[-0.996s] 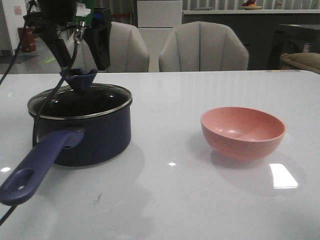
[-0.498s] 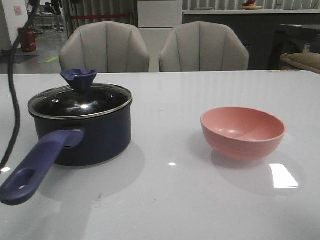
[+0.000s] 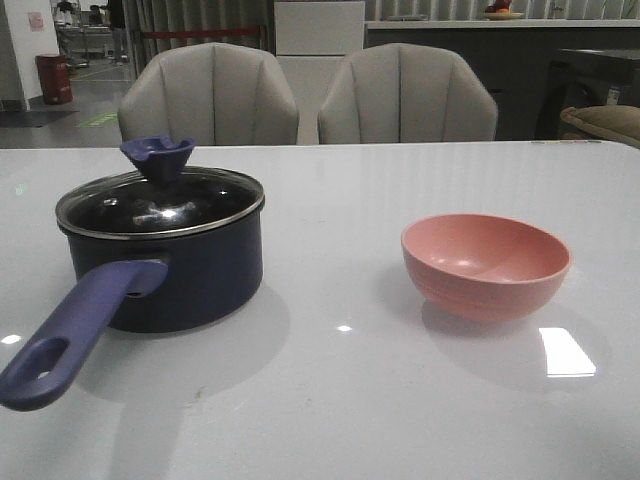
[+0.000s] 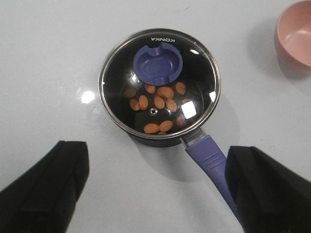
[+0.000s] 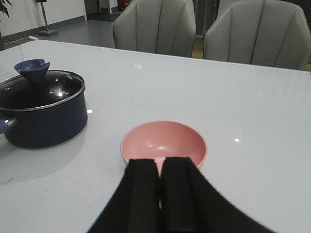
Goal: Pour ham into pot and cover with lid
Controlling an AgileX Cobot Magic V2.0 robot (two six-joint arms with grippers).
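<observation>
Left claw is hanging wide and empty above your pot, having let go of the lid now covering the ham, while the right claw is staying pressed narrow, so you're looking finished.

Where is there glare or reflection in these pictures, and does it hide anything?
Front view: bright patch on the table beside the pink bowl; glints on the lid hide the inside of the pot. Left wrist view: small glints only, the ham shows through.
</observation>
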